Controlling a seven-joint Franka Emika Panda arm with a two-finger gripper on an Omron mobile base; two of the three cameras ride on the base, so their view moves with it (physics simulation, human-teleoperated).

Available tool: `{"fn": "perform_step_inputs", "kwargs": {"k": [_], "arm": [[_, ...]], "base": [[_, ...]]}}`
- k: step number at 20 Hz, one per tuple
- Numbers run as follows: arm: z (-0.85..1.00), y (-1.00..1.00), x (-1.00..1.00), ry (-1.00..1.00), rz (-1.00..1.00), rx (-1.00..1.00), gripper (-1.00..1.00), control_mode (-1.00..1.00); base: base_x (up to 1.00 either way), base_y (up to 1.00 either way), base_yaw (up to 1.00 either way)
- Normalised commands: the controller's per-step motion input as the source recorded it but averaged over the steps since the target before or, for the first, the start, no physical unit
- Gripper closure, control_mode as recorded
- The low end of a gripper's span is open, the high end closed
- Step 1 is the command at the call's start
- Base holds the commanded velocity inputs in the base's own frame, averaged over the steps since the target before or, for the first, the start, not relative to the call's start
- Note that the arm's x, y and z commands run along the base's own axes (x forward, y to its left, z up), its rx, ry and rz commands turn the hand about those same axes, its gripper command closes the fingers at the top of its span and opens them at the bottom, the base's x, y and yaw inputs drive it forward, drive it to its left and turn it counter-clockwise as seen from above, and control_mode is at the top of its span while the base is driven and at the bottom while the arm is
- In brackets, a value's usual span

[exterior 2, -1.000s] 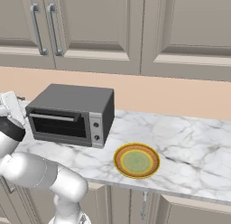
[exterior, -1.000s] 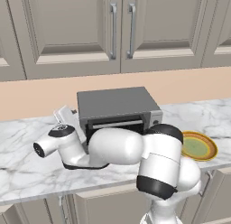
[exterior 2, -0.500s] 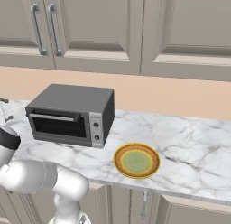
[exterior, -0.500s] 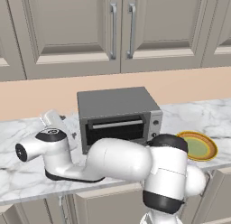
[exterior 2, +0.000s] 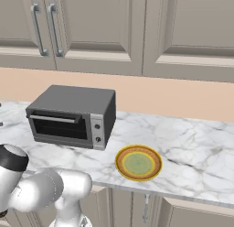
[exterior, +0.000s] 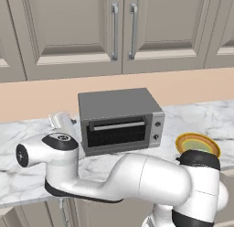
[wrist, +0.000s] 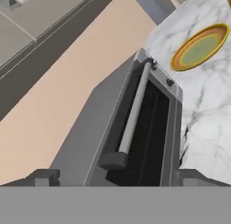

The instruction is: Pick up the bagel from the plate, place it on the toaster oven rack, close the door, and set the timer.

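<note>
On the marble worktop (exterior 2: pixel 192 134) sits the grey toaster oven (exterior: pixel 119 118), pushed back toward the peach wall under the beige cabinets (exterior 2: pixel 100 29). Its door (exterior: pixel 118 132) looks shut from both base views, dark glass window facing forward with the silver bar handle (exterior: pixel 119 126) running across the top edge. Two small knobs (exterior: pixel 156 130) sit on the panel at the right side of the door. Off to the oven's right, a bit closer to the front edge of the worktop, is the plate (exterior 2: pixel 138 163), yellow rim with a green middle, and honestly I can't make out a bagel on it in any view, it just looks flat. The arm is swung way out to the oven's left side, and the gripper (exterior: pixel 61 123) is just beside the oven's left front corner, fingers spread wide apart and holding nothing. From the hand view everything's rolled sideways, so you're looking along the door from one end, with the handle (wrist: pixel 133 114) running away up the frame and the plate (wrist: pixel 198 47) showing at the upper right past the far end of the oven. Can't see the rack through the dark glass.
</note>
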Motion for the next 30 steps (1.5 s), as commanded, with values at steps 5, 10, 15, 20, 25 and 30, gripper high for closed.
{"fn": "perform_step_inputs", "kwargs": {"k": [5,10,15,20,25,30], "arm": [[0.44,-0.71,-0.1,0.24,0.43,-0.16,-1.0,-1.0],[0.74,-0.71,0.01,0.25,0.39,-0.1,-1.0,-1.0],[0.89,-0.2,0.05,0.09,0.06,0.0,-1.0,-1.0],[0.21,-0.02,0.0,0.0,-0.76,0.16,-1.0,-1.0],[0.15,-0.21,-0.01,0.05,-0.89,0.27,-1.0,-1.0],[0.14,-0.89,-0.05,0.02,-0.53,0.43,-1.0,-1.0]], "base": [[0.0,0.0,0.0],[0.0,0.0,0.0],[0.0,0.0,0.0],[0.0,0.0,0.0],[0.0,0.0,0.0],[0.0,0.0,0.0]]}}
